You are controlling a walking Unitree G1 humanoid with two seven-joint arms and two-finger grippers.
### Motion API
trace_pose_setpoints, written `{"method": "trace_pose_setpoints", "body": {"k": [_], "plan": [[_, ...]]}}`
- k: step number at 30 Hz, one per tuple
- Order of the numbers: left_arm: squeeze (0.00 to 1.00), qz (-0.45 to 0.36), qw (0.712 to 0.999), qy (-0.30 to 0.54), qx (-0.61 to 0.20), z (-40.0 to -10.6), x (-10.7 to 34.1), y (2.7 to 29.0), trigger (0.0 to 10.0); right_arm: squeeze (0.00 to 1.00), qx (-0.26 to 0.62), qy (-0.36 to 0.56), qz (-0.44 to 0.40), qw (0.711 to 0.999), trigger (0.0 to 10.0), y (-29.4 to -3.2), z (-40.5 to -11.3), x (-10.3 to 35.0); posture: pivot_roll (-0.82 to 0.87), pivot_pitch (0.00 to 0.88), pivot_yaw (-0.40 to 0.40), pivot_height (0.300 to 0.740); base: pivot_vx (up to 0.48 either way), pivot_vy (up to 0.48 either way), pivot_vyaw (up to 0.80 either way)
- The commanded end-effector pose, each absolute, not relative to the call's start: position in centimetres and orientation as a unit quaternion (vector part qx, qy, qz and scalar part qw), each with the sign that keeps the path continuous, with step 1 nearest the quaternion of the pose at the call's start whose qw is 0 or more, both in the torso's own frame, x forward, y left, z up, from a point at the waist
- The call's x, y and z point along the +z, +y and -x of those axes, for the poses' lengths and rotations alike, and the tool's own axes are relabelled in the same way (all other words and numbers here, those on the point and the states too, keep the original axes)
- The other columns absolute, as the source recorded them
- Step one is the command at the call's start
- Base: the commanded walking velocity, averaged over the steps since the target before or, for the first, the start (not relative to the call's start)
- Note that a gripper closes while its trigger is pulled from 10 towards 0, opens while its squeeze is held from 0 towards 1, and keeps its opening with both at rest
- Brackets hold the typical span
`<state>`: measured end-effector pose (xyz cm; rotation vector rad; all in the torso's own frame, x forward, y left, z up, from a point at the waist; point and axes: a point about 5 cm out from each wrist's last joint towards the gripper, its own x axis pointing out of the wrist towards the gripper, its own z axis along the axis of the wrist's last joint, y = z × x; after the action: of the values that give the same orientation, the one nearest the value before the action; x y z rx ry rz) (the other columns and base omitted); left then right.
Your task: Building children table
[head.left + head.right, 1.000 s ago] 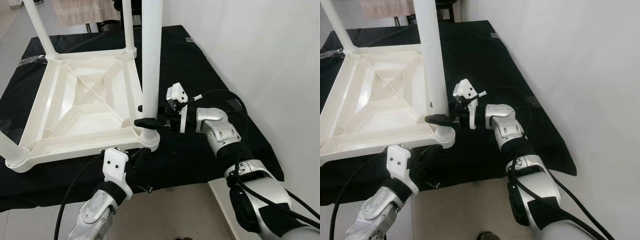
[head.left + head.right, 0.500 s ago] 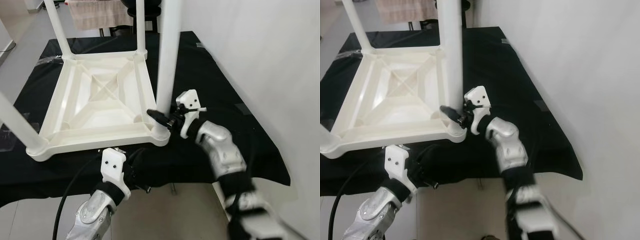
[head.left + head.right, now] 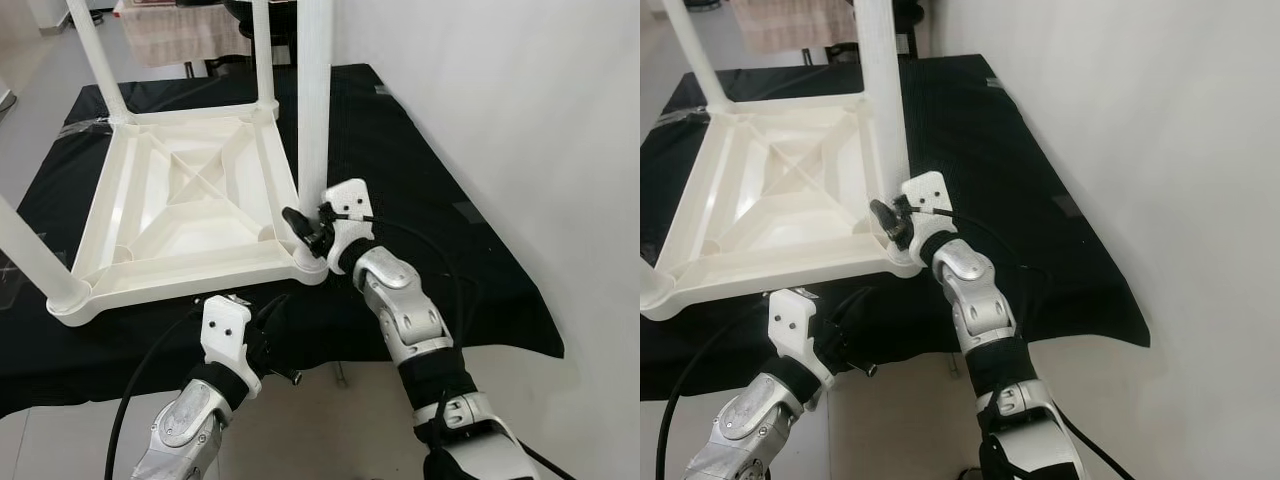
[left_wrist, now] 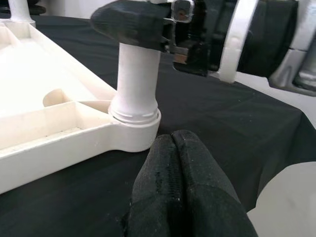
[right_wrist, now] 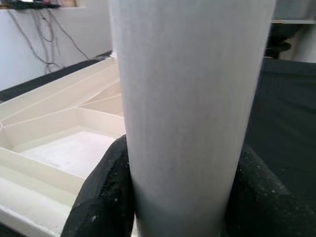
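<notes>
A white children's table (image 3: 190,205) lies upside down on a black cloth (image 3: 420,180), with its legs pointing up. My right gripper (image 3: 305,228) is shut on the near-right leg (image 3: 313,100), just above the corner socket (image 4: 134,126). In the right wrist view the black fingers (image 5: 103,197) press on both sides of that leg (image 5: 187,98). My left gripper (image 4: 172,140) is shut and holds nothing. It hovers low over the cloth, a short way in front of the same corner.
Three more legs stand up: far left (image 3: 95,50), far right (image 3: 263,50) and near left (image 3: 30,255). A white wall (image 3: 500,120) runs close along the right. The cloth's front edge hangs above the floor (image 3: 340,430). A towel (image 3: 180,35) hangs at the back.
The right forearm has swung from the right side round toward me, with its gripper staying shut on the leg. The camera view has shifted. The left gripper holds its place.
</notes>
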<state>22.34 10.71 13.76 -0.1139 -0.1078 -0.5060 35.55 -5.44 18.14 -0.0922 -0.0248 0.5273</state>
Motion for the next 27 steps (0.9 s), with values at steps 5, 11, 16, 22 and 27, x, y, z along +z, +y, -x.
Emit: {"method": "trace_pose_setpoints", "body": {"k": [5,11,16,22,27], "plan": [[0.00,0.056,0.965,-0.048,-0.251,-22.3,13.5,10.7,10.0,1.00,0.313,0.029,0.034,0.949,10.0,-5.4,-35.5,17.0,0.04,0.143,-0.035,0.740,0.000,0.000,0.00],[0.00,0.054,0.965,-0.048,-0.251,-22.3,13.5,10.6,10.0,0.00,0.448,-0.030,0.028,0.893,10.0,-6.6,-36.5,19.7,0.05,0.134,-0.036,0.740,0.000,0.000,0.00],[0.00,0.053,0.965,-0.047,-0.251,-22.3,13.5,10.6,10.0,0.00,0.519,-0.028,0.041,0.854,10.0,-7.6,-37.0,20.6,0.05,0.132,-0.034,0.740,0.000,0.000,0.00],[0.00,0.050,0.966,-0.046,-0.250,-22.2,13.3,10.6,10.0,0.00,0.537,0.029,0.008,0.843,10.0,-9.8,-37.8,19.4,0.07,0.122,-0.040,0.740,0.000,0.000,0.00],[0.00,0.049,0.966,-0.045,-0.250,-22.2,13.2,10.6,10.0,0.00,0.516,0.036,0.007,0.856,0.0,-10.5,-38.2,19.2,0.08,0.117,-0.042,0.740,0.000,0.000,0.00]]}}
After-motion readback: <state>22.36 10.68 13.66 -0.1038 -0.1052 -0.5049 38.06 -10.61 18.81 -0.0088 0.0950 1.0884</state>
